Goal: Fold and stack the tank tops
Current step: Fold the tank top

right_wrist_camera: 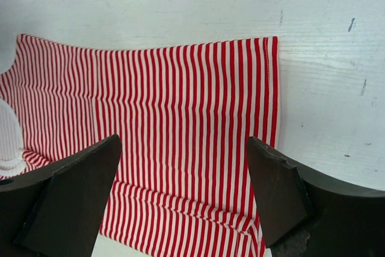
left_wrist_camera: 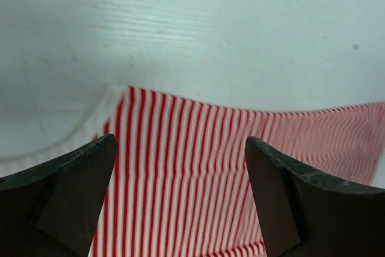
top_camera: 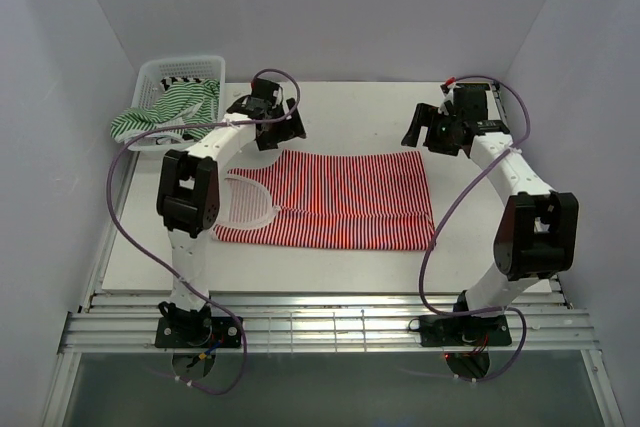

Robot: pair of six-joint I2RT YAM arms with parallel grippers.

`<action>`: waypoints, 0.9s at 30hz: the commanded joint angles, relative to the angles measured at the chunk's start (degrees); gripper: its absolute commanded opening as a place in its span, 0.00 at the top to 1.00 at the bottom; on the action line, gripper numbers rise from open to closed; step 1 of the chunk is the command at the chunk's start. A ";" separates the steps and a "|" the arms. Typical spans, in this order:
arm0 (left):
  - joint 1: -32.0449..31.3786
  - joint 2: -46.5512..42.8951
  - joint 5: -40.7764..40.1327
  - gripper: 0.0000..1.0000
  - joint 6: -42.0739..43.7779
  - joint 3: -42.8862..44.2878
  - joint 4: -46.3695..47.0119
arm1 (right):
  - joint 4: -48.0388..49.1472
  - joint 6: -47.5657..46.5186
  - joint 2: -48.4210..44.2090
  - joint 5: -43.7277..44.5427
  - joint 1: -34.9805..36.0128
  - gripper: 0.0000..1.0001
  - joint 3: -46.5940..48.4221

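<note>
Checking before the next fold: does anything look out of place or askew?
The green-and-white tank top spills over the white basket's near rim, partly hanging out in a loose heap. The red-and-white tank top lies flat and fairly square on the table.

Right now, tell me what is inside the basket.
The basket holds a green top, spilling over its rim, and a black-and-white striped top showing behind it. Anything beneath them is covered.

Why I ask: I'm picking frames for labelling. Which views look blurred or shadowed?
Top external: even light, red-and-white tank top sharp. Left wrist: soft overall, left gripper blurred, table darker at the frame's left. Right wrist: stripes crisp, right gripper dark and out of focus.
</note>
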 commanded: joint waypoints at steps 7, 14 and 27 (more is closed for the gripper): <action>3.02 10.93 -5.22 0.02 10.36 12.91 -5.09 | -0.86 -1.58 7.19 2.27 -0.66 0.10 7.12; 3.55 15.24 -5.48 0.08 11.15 14.58 -5.09 | -0.95 -2.02 8.25 2.45 -0.84 0.10 6.86; 3.55 15.86 -4.51 0.53 10.01 12.04 -5.09 | -1.65 -1.85 8.43 3.41 -1.19 0.10 5.89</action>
